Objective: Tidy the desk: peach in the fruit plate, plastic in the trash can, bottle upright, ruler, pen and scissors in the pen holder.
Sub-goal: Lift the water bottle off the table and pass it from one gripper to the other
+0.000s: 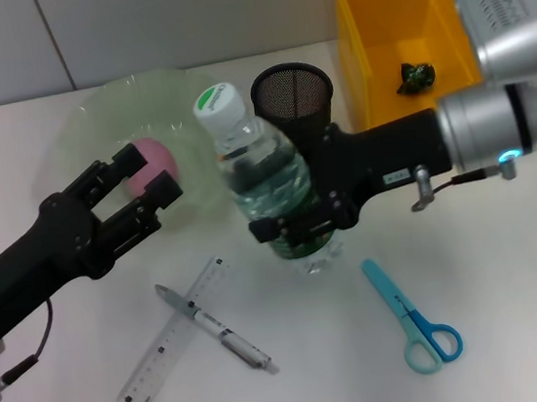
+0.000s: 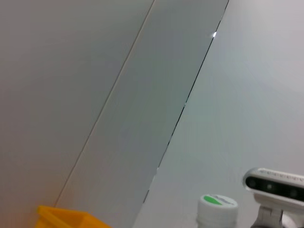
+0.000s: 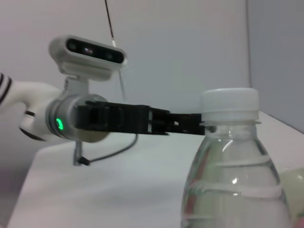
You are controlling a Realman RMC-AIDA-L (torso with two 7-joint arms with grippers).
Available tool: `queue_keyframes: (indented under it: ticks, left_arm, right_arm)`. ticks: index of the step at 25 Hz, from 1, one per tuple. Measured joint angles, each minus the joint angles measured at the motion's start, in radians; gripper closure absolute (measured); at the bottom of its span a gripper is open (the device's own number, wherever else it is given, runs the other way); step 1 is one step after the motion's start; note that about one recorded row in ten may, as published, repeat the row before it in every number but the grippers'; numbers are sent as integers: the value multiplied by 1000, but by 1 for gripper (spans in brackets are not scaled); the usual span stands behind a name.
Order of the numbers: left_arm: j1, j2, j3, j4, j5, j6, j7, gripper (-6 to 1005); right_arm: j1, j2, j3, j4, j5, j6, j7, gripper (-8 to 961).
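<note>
Between the two tools, in the air above the middle of the table (image 1: pixel 511 259), is the bottle (image 1: pixel 266 177), upright with its white cap on top. The right tool (image 1: pixel 296 222) is clamped on the lower body of the bottle, at the dark green label, so this step looks still under way; I judge that the setting down and the release are left.

Behind the left tool (image 1: pixel 149 186), the pink peach (image 1: pixel 154 162) already lies in the fruit plate (image 1: pixel 93 124). Beyond the right arm, a small dark crumpled piece (image 1: pixel 417 76), which I take for the plastic, lies inside the trash can (image 1: pixel 367 42). These two parts seem done.

Just behind the right tool, the pen holder (image 1: pixel 291 92) appears empty. The ruler (image 1: pixel 173 338) and the pen (image 1: pixel 216 329) lie crossed on the table, in front of the left tool and below it. The scissors (image 1: pixel 412 316) lie in front of the right tool, well apart from the ruler. So three things are not yet in the pen holder.

The left tool hangs above the table beside the fruit plate, its fingers (image 1: pixel 131 159) apart, and it holds nothing.
</note>
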Motion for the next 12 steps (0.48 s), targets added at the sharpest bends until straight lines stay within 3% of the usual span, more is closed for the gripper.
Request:
queue_keyframes:
  ticks: [12]
  left_arm:
    - [-34,-8,1,-39,-3,7,10,193]
  right_arm:
    - [60,5,-3,177,53,21,-95,184]
